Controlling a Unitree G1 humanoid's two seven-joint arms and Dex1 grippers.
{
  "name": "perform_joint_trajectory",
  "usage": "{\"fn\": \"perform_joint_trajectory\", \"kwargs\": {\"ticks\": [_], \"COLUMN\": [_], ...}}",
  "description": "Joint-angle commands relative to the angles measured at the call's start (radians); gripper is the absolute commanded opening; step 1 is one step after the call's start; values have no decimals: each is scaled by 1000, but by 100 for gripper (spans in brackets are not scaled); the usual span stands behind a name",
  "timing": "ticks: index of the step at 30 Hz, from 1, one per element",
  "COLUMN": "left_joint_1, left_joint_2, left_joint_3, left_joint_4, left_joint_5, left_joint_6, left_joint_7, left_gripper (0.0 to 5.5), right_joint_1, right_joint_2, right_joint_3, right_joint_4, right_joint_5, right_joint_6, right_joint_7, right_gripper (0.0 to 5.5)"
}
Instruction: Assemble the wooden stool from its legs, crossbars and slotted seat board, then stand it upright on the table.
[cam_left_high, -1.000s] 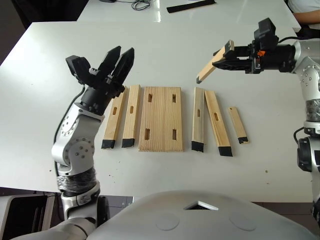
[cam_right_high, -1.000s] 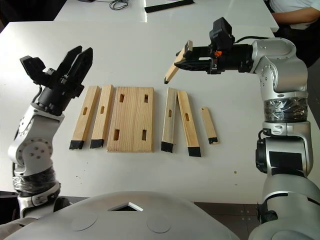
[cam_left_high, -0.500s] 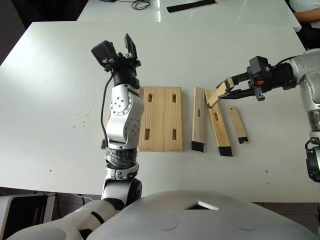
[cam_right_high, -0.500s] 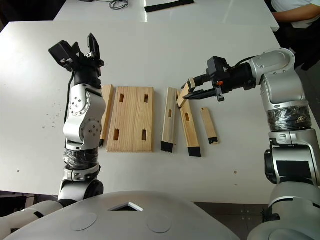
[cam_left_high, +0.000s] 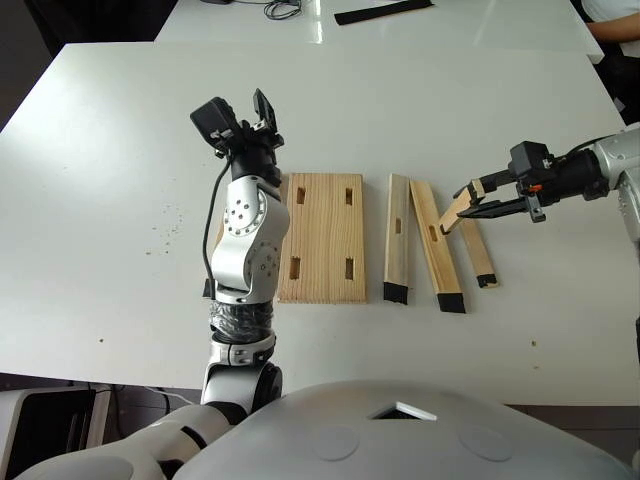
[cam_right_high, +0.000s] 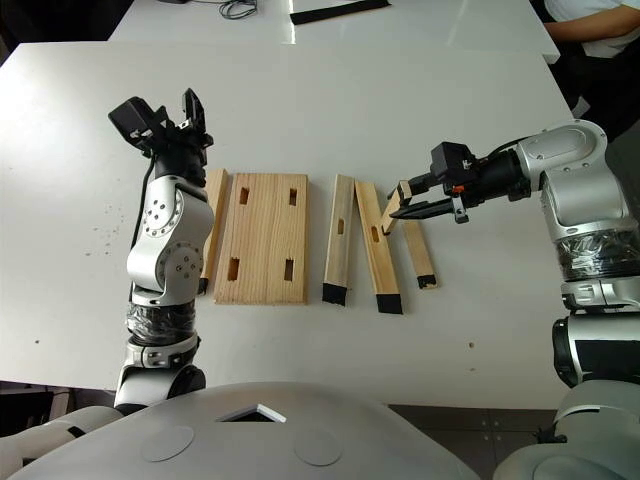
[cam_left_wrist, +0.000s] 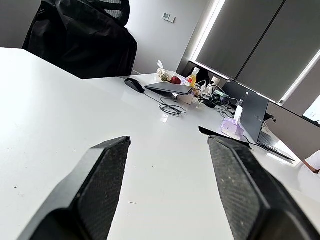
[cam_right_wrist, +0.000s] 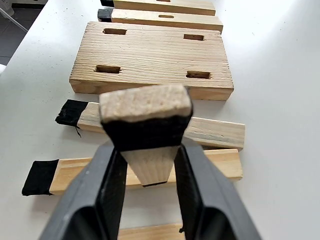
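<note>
We log the right gripper (cam_left_high: 468, 203), clamped on a crossbar (cam_left_high: 452, 215), lowered from high to right of the seat board (cam_left_high: 320, 235), left gripper (cam_left_high: 262, 118) splayed wide at its left: fitting nears.

I sat before a wide white table (cam_left_high: 100, 150) under bright, even light. Behind it stood a second white table (cam_left_high: 480, 30) with a tangle of cables (cam_left_high: 283, 10) and a black strip (cam_left_high: 382, 11). Farther off I saw a black office chair (cam_left_wrist: 85, 35), a closed laptop (cam_left_wrist: 167, 88), a mouse (cam_left_wrist: 134, 85), dark wall panels (cam_left_wrist: 260, 40) and a bright strip of light (cam_left_wrist: 212, 22) beside them.
</note>
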Motion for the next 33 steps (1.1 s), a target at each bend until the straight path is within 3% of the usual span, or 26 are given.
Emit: {"fn": "perform_joint_trajectory", "kwargs": {"ticks": [1, 33], "left_joint_1": [22, 24], "left_joint_2": [-98, -101], "left_joint_3": [-8, -38], "left_joint_4": [2, 0], "left_joint_5": [-5, 2], "left_joint_6": [12, 23], "left_joint_7": [4, 3], "left_gripper": [289, 289], "right_joint_1": [12, 114], "right_joint_2": [13, 42], "right_joint_3": [-5, 14], "right_joint_4": [-21, -81], "right_joint_5": [1, -54], "right_joint_6": [19, 15], "right_joint_7": [-6, -58], "right_gripper": [131, 131]}}
